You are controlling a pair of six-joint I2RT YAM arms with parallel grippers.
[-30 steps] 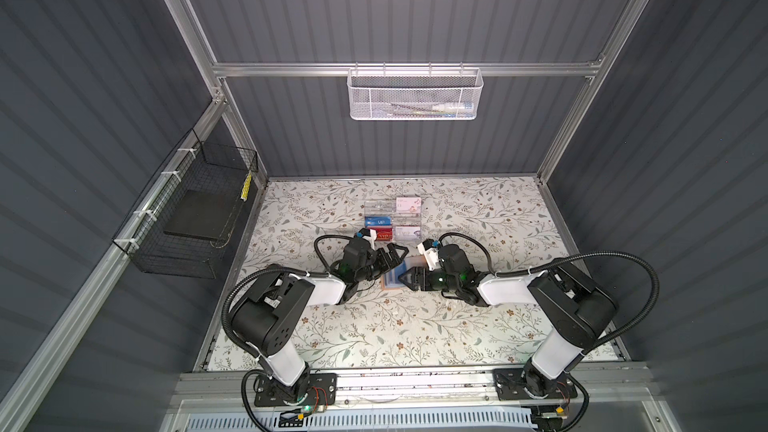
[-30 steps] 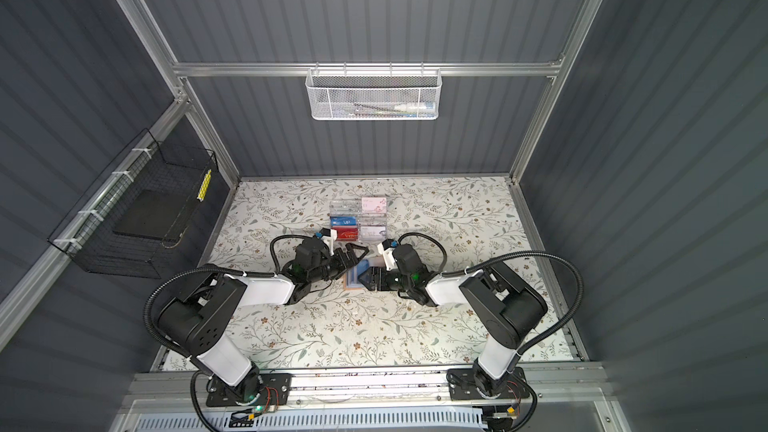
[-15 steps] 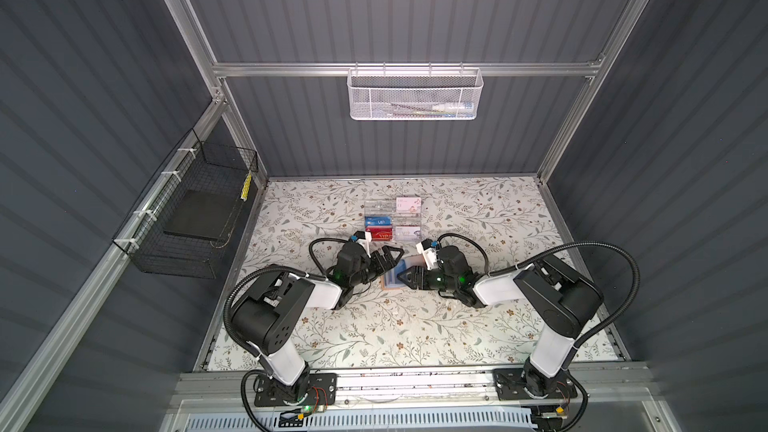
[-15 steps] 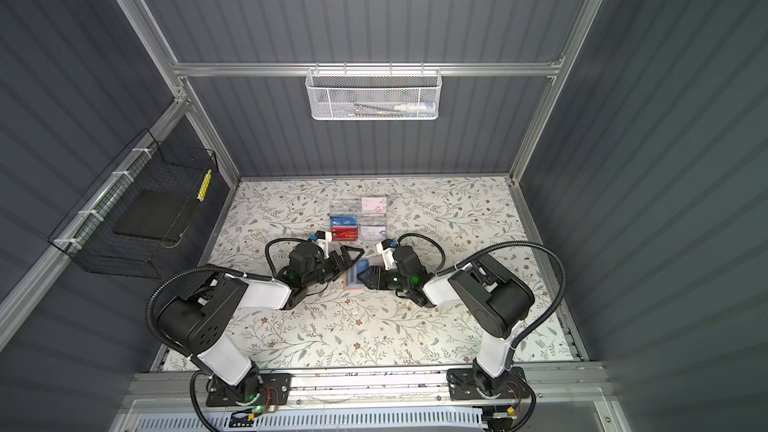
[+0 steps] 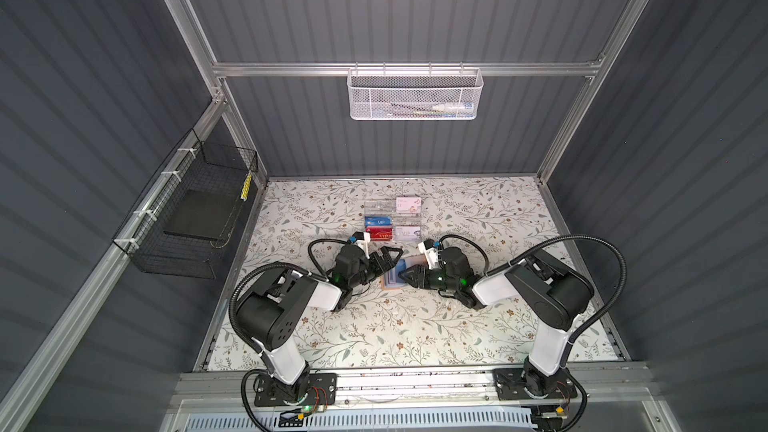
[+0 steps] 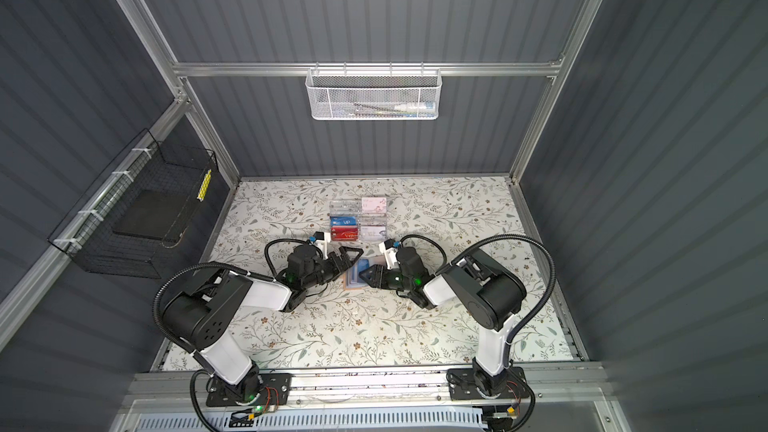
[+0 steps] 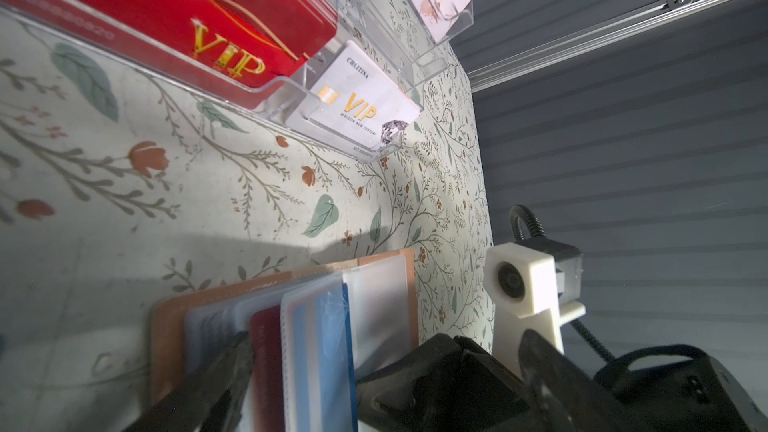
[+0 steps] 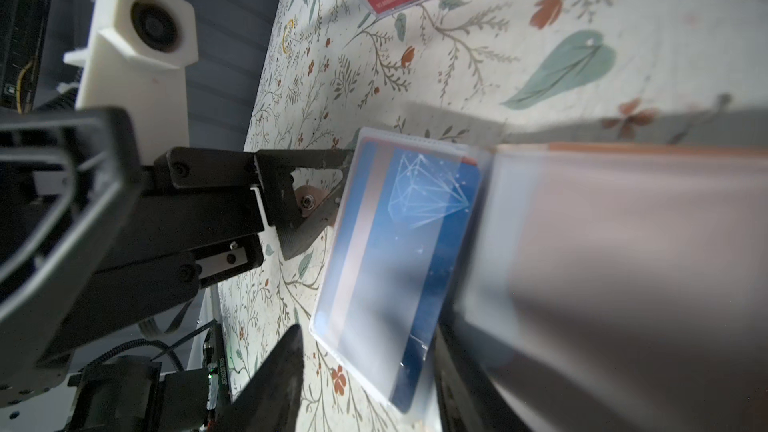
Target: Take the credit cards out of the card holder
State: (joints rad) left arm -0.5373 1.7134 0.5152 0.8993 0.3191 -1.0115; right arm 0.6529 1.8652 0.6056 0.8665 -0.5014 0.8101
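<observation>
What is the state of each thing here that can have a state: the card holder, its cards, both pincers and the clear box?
card holder: open on the table, sleeves fanned.
blue card: inside a clear sleeve, not yet out.
red card: inside a sleeve.
left pincer: open wide, beside the holder.
right pincer: jaws astride the blue card's sleeve; grip unclear.
clear acrylic box: holds cards.

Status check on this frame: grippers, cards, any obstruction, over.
Left gripper open, right gripper unclear, both at card holder. Cards still sleeved. Acrylic box behind, apart.
</observation>
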